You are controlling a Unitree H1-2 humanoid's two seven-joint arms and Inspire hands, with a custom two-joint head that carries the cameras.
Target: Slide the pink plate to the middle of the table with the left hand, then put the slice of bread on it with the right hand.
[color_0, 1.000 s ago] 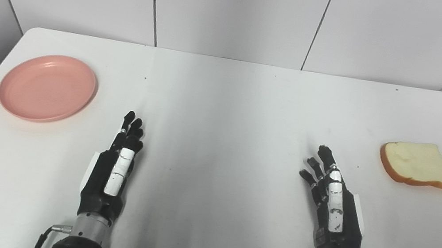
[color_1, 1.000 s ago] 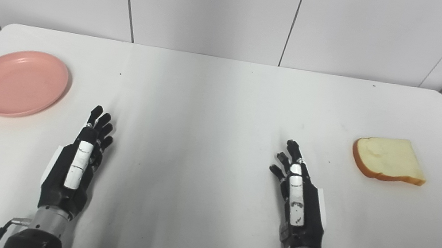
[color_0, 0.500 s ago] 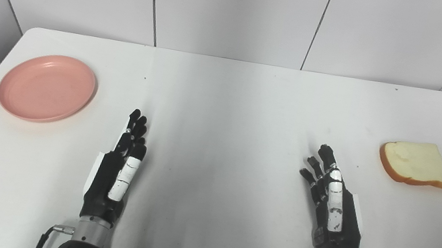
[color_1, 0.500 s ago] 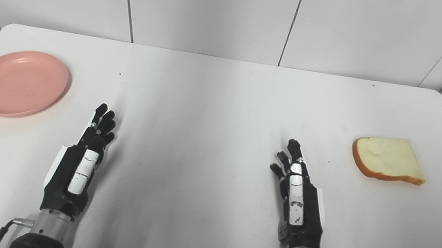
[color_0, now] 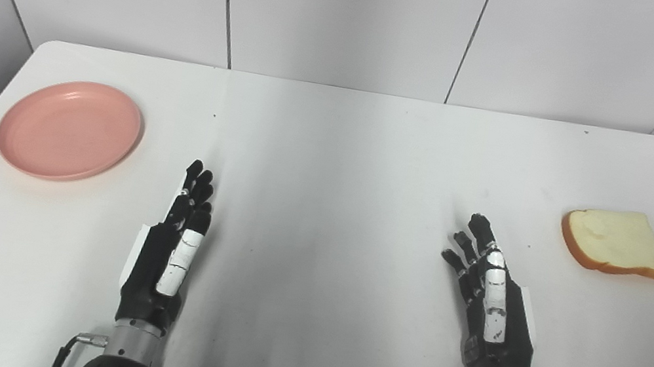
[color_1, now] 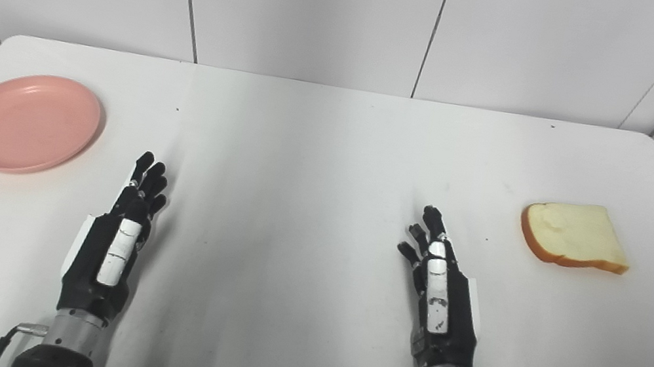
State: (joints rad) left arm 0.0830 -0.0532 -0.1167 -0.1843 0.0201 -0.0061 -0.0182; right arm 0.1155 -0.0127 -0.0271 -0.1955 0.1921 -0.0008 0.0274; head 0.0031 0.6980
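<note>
Both hands (color_0: 165,256) empty, pink plate (color_0: 70,129) apart

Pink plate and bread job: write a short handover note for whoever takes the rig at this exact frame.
Left hand: open, holding nothing, fingers extended, near side of the table, apart from the pink plate.
Right hand: open, holding nothing, fingers spread, short of the slice of bread.
Pink plate: at the table's left side, nothing on it.
Slice of bread: lying flat at the right side.
Done: nothing yet.
Left: slide the plate to the middle with the left hand, then set the bread on it with the right.
</note>
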